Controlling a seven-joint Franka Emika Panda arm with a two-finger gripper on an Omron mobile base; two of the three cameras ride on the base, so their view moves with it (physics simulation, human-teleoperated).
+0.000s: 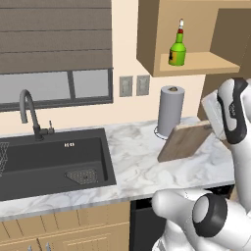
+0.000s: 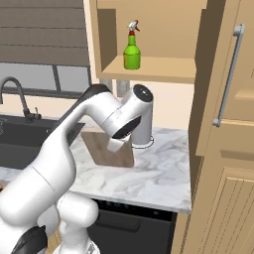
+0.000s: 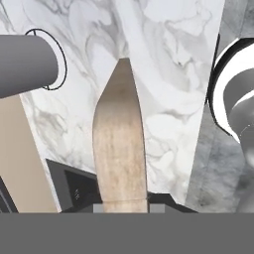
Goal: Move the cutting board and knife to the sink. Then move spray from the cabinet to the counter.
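My gripper [image 3: 122, 207] is shut on one end of the light-brown cutting board [image 1: 184, 142], which slants over the white marble counter [image 1: 137, 166], right end raised. In the hand view the board [image 3: 120, 149] runs away from the fingers, seen nearly edge-on. My grip can be seen in the left base view. The knife is out of view. The black sink [image 1: 29, 171] with its gooseneck faucet [image 1: 28, 110] lies to the left. The green spray [image 1: 177, 49] stands on the shelf of the open cabinet [image 1: 211, 62], above the board.
A grey paper towel roll [image 1: 170, 110] stands just behind the board, close to it. A tall wooden cabinet with a bar handle [image 2: 229, 74] walls off the counter's right end. A wire rack [image 1: 3, 156] sits at the sink's left edge.
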